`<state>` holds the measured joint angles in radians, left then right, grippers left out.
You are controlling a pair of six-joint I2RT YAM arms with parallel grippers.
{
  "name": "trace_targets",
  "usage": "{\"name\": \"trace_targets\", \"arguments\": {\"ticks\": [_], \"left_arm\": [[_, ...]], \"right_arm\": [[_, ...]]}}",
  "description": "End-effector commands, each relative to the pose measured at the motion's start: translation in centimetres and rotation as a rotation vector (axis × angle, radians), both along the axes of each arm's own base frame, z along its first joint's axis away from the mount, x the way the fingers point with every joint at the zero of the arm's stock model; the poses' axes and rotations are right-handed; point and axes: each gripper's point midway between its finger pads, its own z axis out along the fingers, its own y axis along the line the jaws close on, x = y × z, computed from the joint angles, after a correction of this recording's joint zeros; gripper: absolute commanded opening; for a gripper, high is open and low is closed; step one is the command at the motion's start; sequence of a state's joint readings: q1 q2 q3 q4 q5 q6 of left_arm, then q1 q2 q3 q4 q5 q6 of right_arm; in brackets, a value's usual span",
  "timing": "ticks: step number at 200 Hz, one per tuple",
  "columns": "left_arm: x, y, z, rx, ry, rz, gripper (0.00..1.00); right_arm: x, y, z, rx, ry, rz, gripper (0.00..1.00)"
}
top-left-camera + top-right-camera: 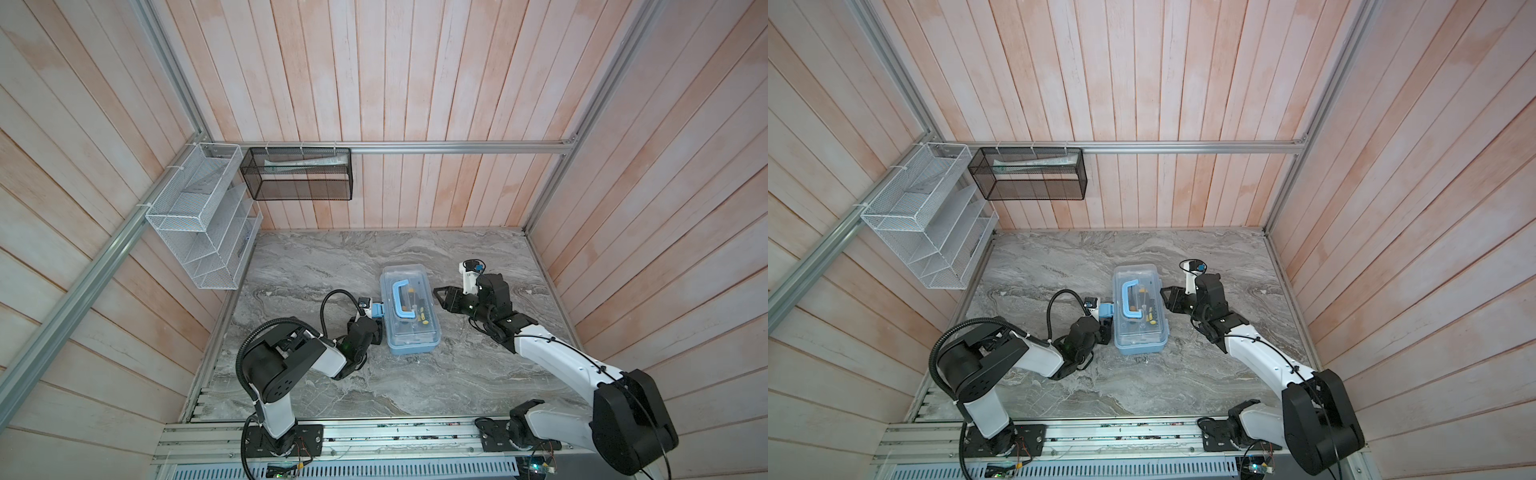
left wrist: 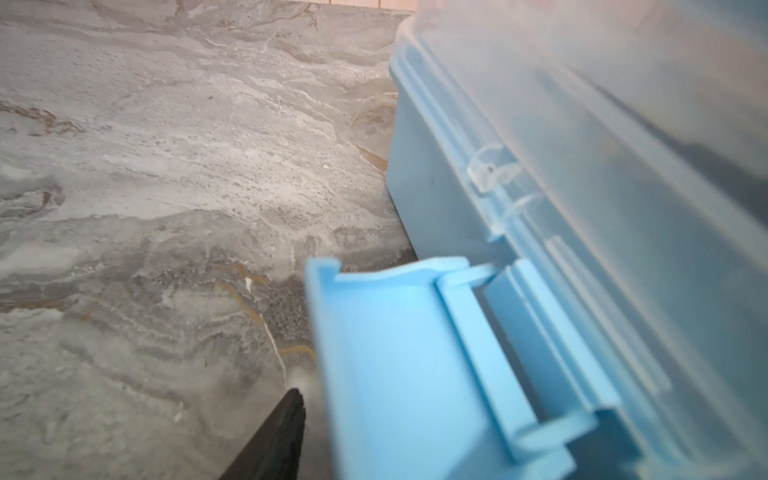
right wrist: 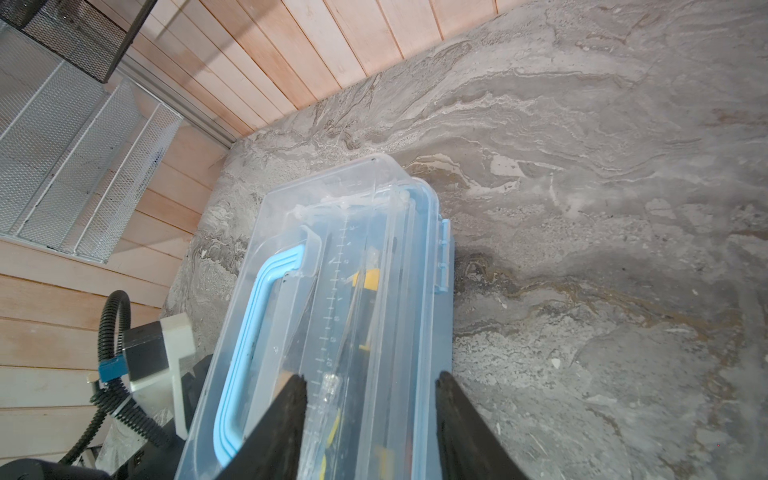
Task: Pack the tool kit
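The tool kit (image 1: pixel 411 332) is a box with a clear lid and a light blue base, standing mid-table in both top views with the lid down. Through the lid (image 3: pixel 332 232) I see yellow and black tools (image 3: pixel 365 278) under the blue handle (image 1: pixel 401 299). A blue latch (image 1: pixel 377 309) sticks out flat from the box's left side. My left gripper (image 1: pixel 376 321) sits right at that latch (image 2: pixel 395 353). One finger (image 2: pixel 286 432) shows beside it and the other is hidden behind it. My right gripper (image 3: pixel 370 378) is open over the lid's right edge, holding nothing. The right-side latch (image 3: pixel 444 253) lies flat against the box.
The marble table (image 1: pixel 332 257) is walled with wooden planks on three sides. A white wire rack (image 1: pixel 203 232) hangs on the left wall and a black mesh basket (image 1: pixel 299 174) on the back wall, both above the table's far left corner.
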<state>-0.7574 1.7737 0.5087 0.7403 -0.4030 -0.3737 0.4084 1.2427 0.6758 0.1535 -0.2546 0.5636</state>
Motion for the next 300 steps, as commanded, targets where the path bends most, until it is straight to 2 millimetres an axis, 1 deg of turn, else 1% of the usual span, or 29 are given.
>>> {"name": "trace_targets", "arguments": {"ticks": [1, 19, 42, 67, 79, 102, 124, 149, 174, 195, 228, 249, 279, 300], "left_arm": [[0.5, 1.2, 1.2, 0.025, -0.039, 0.037, 0.58], [0.7, 1.6, 1.9, 0.019, -0.045, 0.047, 0.58], [0.5, 1.9, 2.2, -0.013, -0.034, 0.048, 0.58], [0.1, 1.7, 2.5, -0.082, -0.007, 0.019, 0.58], [-0.1, 1.4, 2.7, -0.137, 0.013, -0.007, 0.57], [-0.9, 0.7, 3.2, -0.297, 0.051, -0.058, 0.56], [-1.4, -0.1, 4.1, -0.41, 0.055, -0.102, 0.56], [-1.2, -0.3, 4.8, -0.473, 0.068, -0.111, 0.56], [-0.8, 0.3, 5.5, -0.545, 0.072, -0.108, 0.56], [-0.4, 0.7, 6.1, -0.572, 0.064, -0.105, 0.56], [-0.1, -0.2, 7.6, -0.626, 0.064, -0.155, 0.56], [-0.2, -0.6, 8.3, -0.705, 0.077, -0.191, 0.56], [-0.1, -0.5, 8.6, -0.806, 0.105, -0.207, 0.55], [-0.2, -1.1, 8.9, -0.887, 0.14, -0.273, 0.51]], "right_arm": [[0.4, 0.3, 0.8, 0.025, -0.015, 0.007, 0.5], [0.4, 0.3, 0.9, 0.026, -0.015, 0.007, 0.5], [0.3, 0.3, 0.8, 0.035, -0.014, 0.008, 0.5], [0.1, 0.5, 0.5, 0.039, -0.004, 0.023, 0.49], [0.1, 0.7, 0.3, 0.045, 0.003, 0.028, 0.49], [-0.2, 0.9, -0.1, 0.064, 0.016, 0.037, 0.48], [-0.3, 1.0, -0.3, 0.077, 0.026, 0.043, 0.48], [-0.5, 1.1, -0.3, 0.083, 0.026, 0.047, 0.48], [-0.7, 1.1, -0.4, 0.086, 0.03, 0.048, 0.47], [-0.9, 1.0, -0.5, 0.089, 0.032, 0.045, 0.47], [-1.1, 1.0, -0.4, 0.089, 0.031, 0.047, 0.47], [-1.1, 1.0, -0.5, 0.087, 0.031, 0.046, 0.47], [-1.1, 1.1, -0.7, 0.086, 0.036, 0.053, 0.47], [-1.1, 1.2, -1.0, 0.082, 0.041, 0.059, 0.47]]}}
